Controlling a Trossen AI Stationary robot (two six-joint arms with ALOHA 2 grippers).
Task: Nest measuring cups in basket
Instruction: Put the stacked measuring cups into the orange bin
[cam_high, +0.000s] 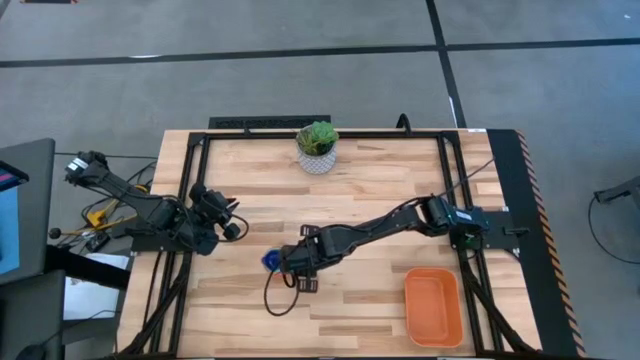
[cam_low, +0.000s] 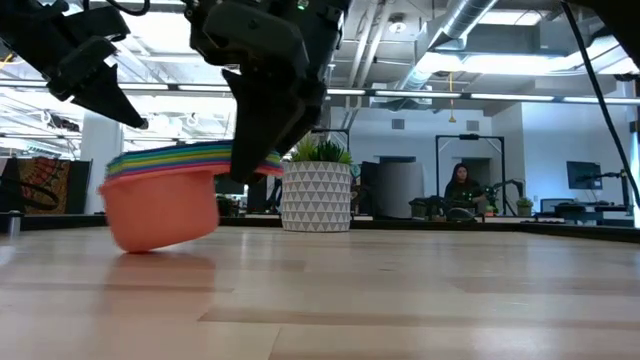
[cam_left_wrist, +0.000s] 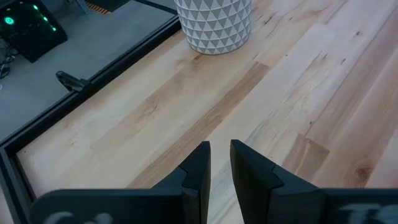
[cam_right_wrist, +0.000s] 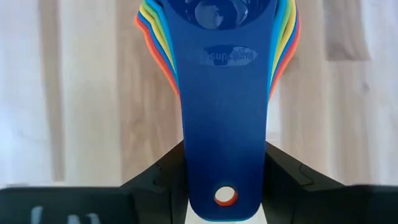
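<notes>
light: bright, even, from ceiling lamps above the table
shadows: soft
blur: room behind the plant pot perhaps slightly soft
</notes>
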